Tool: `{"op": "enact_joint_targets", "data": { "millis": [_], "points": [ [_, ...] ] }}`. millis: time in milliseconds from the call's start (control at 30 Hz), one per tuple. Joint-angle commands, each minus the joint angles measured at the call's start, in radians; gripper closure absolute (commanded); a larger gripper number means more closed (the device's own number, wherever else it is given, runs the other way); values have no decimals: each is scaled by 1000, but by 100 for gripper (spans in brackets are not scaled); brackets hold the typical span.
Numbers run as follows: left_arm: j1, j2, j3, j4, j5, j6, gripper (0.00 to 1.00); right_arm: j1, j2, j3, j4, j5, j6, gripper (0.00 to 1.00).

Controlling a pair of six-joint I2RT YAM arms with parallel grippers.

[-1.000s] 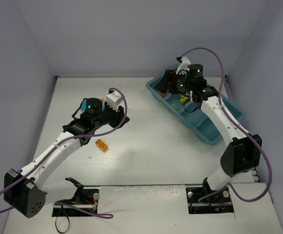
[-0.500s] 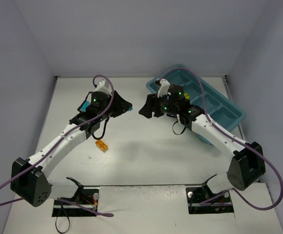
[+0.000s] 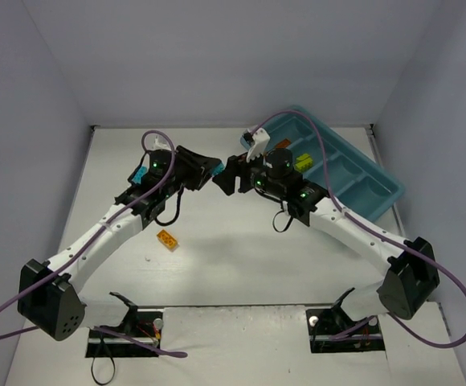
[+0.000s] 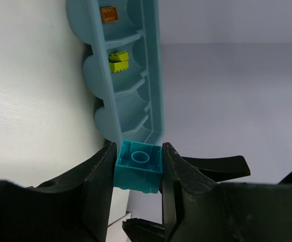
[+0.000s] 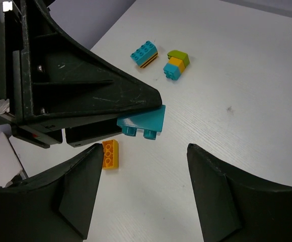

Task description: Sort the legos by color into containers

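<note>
My left gripper (image 4: 139,174) is shut on a cyan lego (image 4: 139,165), held in the air above the table's middle (image 3: 215,170). My right gripper (image 5: 145,151) stands open just in front of that brick (image 5: 143,122), facing it and not touching it. A yellow-orange lego (image 3: 167,239) lies on the table below the two grippers. Two mixed-colour stacks (image 5: 144,53) (image 5: 176,64) lie further off. The teal tray of containers (image 3: 361,181) holds a brown-orange lego (image 4: 109,14) in one compartment and two lime ones (image 4: 118,62) in the one beside it.
The tray lies at an angle at the back right, close to the right wall. Grey walls close the table on the left, back and right. Purple cables loop over both arms.
The right arm has swung left out of the tray to the table's middle. The left gripper has risen and moved right with the cyan lego, so the two grippers now face each other.
</note>
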Motion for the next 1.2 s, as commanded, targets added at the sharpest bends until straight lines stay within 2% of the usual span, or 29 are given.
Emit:
{"op": "enact_joint_targets", "data": {
  "millis": [0, 333, 600, 667, 733, 767, 833, 867, 900, 967, 1000, 1133, 1167],
  "points": [
    [1, -23, 27, 109, -23, -101, 99, 13, 23, 72, 111, 50, -19, 36],
    [0, -26, 2, 148, -15, -145, 96, 30, 66, 92, 197, 116, -1, 36],
    [-2, -21, -11, 165, -15, -153, 96, 31, 81, 102, 246, 113, 13, 42],
    [-3, -20, -15, 173, -11, -159, 96, 30, 95, 107, 242, 113, 12, 45],
    [-6, -18, -13, 179, -11, -158, 96, 31, 101, 107, 245, 110, 12, 57],
    [-8, -18, -11, 179, -9, -158, 95, 31, 101, 105, 245, 112, 10, 67],
    [-6, -20, -14, 178, -9, -148, 88, 30, 95, 95, 245, 129, 7, 78],
    [-6, -23, -21, 178, -14, -144, 81, 30, 92, 92, 242, 135, 4, 89],
    [-5, -27, -24, 173, -17, -138, 68, 30, 90, 89, 236, 142, -10, 92],
    [-3, -37, -37, 155, -40, -124, 55, 28, 77, 76, 210, 176, -19, 100],
    [-2, -43, -39, 142, -46, -113, 45, 24, 72, 69, 188, 198, -30, 100],
    [12, -67, -51, 89, -87, -60, 26, -5, 26, 23, 153, 230, -31, 100],
    [15, -72, -56, 79, -96, -44, 23, -13, 17, 7, 138, 245, -34, 100]
  ]
}}
